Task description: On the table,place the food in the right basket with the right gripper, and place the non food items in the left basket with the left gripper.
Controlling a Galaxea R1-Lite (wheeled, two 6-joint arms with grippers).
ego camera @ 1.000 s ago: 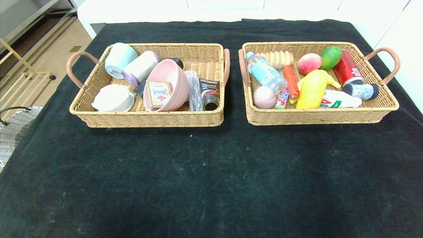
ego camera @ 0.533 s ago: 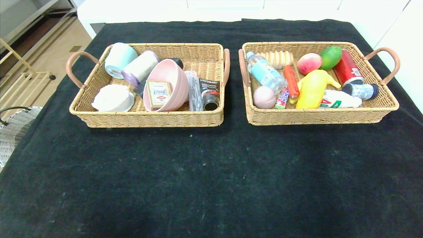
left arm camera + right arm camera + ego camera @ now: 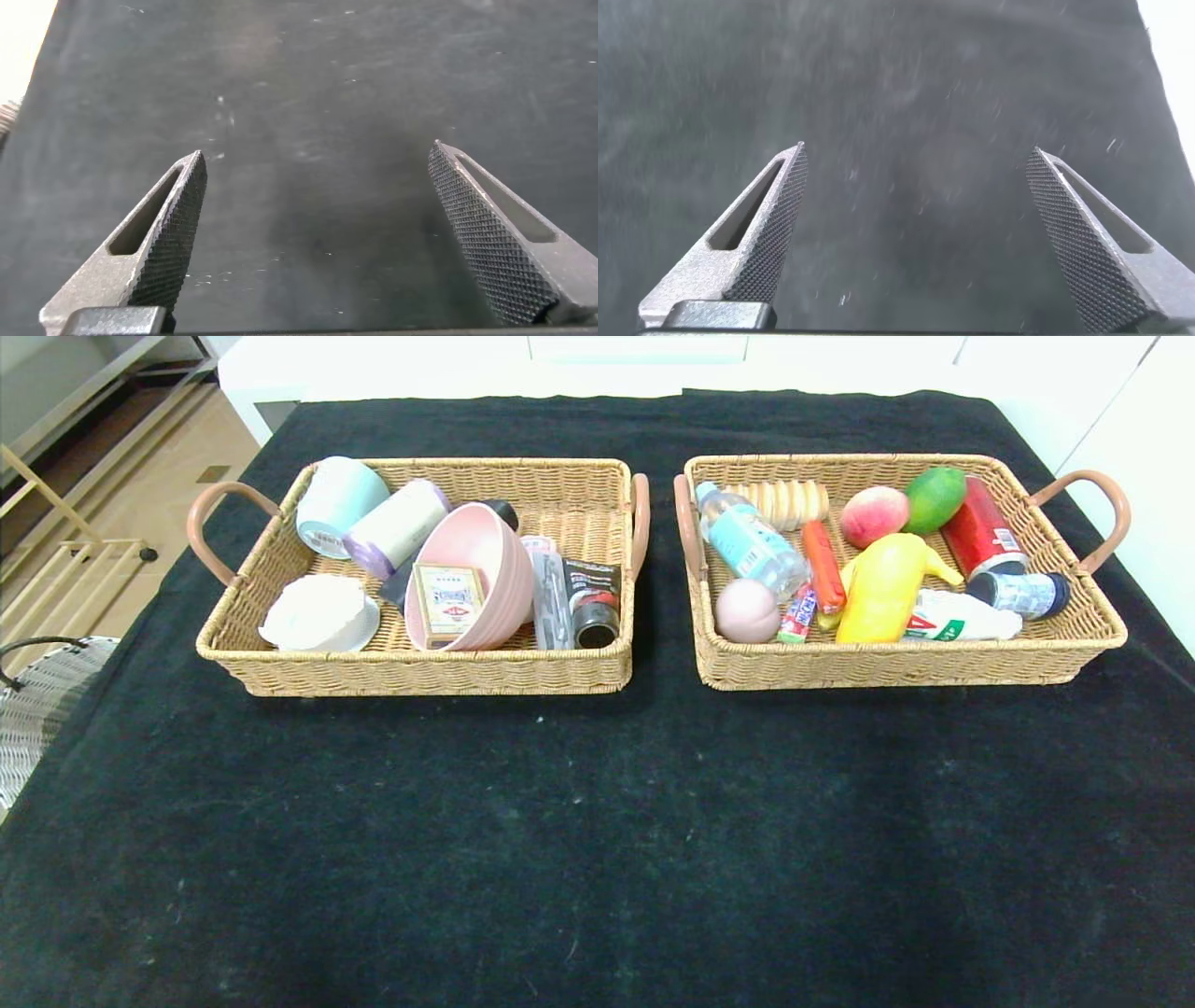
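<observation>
On the black-clothed table [image 3: 597, 821] stand two wicker baskets. In the right basket [image 3: 934, 663] lie the food: a clear water bottle [image 3: 750, 542], an orange-red sausage [image 3: 822, 566], a yellow fruit [image 3: 878, 588] and a white bottle [image 3: 966, 618]. In the left basket [image 3: 420, 674] lie the non food items: a pale teal mug [image 3: 336, 504] and a cream-and-gold card box [image 3: 449, 603] resting in a pink bowl [image 3: 490, 560]. Neither arm shows in the head view. My left gripper [image 3: 318, 161] is open over bare cloth. Over bare cloth too, my right gripper [image 3: 915, 154] is open and holds nothing.
The left basket also holds a white cylinder [image 3: 397, 527], a white dish [image 3: 319, 613] and dark packets [image 3: 590, 602]. A peach [image 3: 873, 515], a green fruit [image 3: 935, 497], a red can [image 3: 982, 539] and biscuits [image 3: 780, 499] share the right basket. The table's left edge [image 3: 56, 747] drops to floor.
</observation>
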